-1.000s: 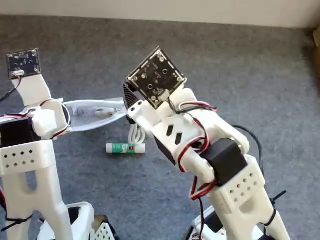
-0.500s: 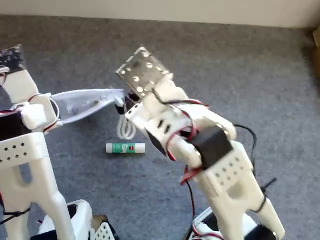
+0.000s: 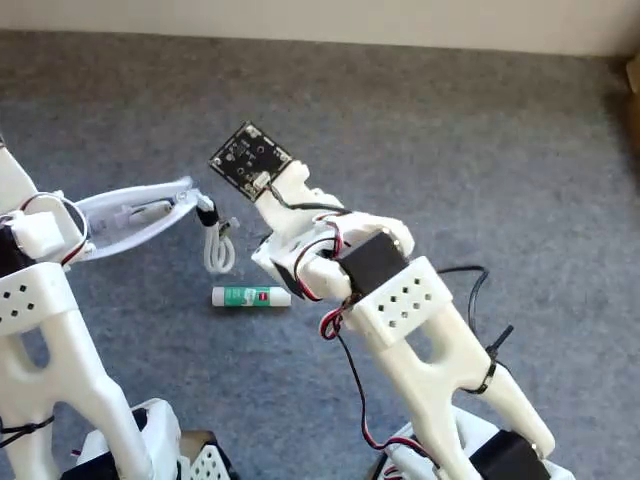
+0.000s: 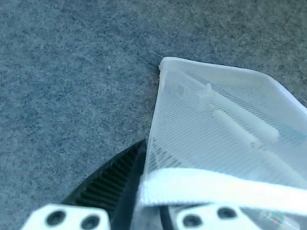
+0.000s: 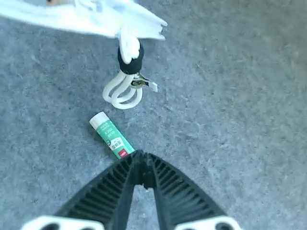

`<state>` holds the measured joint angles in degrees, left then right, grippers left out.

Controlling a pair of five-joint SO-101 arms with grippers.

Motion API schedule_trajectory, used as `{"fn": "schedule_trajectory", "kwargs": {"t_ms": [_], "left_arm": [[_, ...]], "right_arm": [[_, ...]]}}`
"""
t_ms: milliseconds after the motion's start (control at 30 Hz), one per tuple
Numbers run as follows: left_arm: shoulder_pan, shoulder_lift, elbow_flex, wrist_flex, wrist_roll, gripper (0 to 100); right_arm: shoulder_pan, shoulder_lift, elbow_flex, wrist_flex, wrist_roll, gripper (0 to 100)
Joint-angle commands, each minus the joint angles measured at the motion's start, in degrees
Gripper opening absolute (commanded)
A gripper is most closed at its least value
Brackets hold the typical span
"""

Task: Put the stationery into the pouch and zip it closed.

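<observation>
The pouch (image 4: 230, 105), a flat bag of translucent white mesh, is clamped at one end between the jaws of the left gripper (image 4: 144, 155). One ribbed black jaw presses against one face of the pouch, and the other jaw is covered by the fabric. From that grip the pouch stretches away over the grey carpet (image 3: 480, 150) towards the right arm. A few slim white sticks (image 4: 242, 128) show through the mesh, lying lengthwise just past the left jaws.

The right gripper (image 5: 142, 160) points down at the carpet. Its two black jaws are brought together at the tips with nothing between them. The pouch's far end lies well ahead of these tips, apart from them.

A doubled white cord loop (image 5: 123, 91) hangs from that far end, between it and the right jaws. A white glue stick with a green label (image 5: 111, 140) lies on the carpet just in front of the right jaw tips and slightly to one side, nearer to them than the loop. A small black toggle (image 5: 130, 60) pinches the cord where it meets the pouch.
</observation>
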<state>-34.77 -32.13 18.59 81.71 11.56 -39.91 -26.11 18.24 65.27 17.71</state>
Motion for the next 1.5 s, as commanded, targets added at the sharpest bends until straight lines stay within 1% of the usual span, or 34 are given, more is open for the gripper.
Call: {"fn": "schedule_trajectory", "kwargs": {"t_ms": [0, 100, 200, 400, 467, 700, 900, 1067, 1333, 1467], "left_arm": [[-2.51, -1.19, -2.68, -0.26, 0.70, 1], [-4.97, -1.19, -2.68, -0.35, 0.79, 1], [-6.64, -1.19, -2.68, -0.44, 2.37, 1], [-6.81, -1.19, -2.68, -0.53, 2.55, 1], [-6.81, -1.19, -2.68, -0.53, 2.55, 1], [-6.64, -1.19, -2.51, -0.44, 2.46, 1], [-6.64, -1.19, -2.33, -0.44, 2.46, 1], [-6.73, -1.19, -2.33, -0.44, 2.46, 1], [-6.73, -1.19, -2.24, -0.44, 2.37, 1], [-6.55, -1.19, -2.24, -0.44, 2.37, 1]], "right_arm": [[0.75, -0.75, 3.91, -6.55, 0.44, 1.0], [0.57, -0.66, 7.69, -10.42, 0.44, 1.0], [0.48, -0.66, 10.33, -13.14, 0.44, 1.8], [0.40, -0.66, 13.14, -15.16, 0.18, 16.5], [0.31, -0.66, 13.49, -15.16, 0.18, 17.4], [-4.53, -0.04, 14.99, -15.16, 0.53, 18.0], [-4.88, 9.80, 14.37, -14.90, 0.53, 28.3], [-6.81, 17.89, 9.80, -14.81, 4.57, 28.3], [-7.60, 26.33, 4.35, -14.81, 5.01, 28.3], [-7.69, 30.37, 2.77, -14.81, 8.09, 28.3]]}}
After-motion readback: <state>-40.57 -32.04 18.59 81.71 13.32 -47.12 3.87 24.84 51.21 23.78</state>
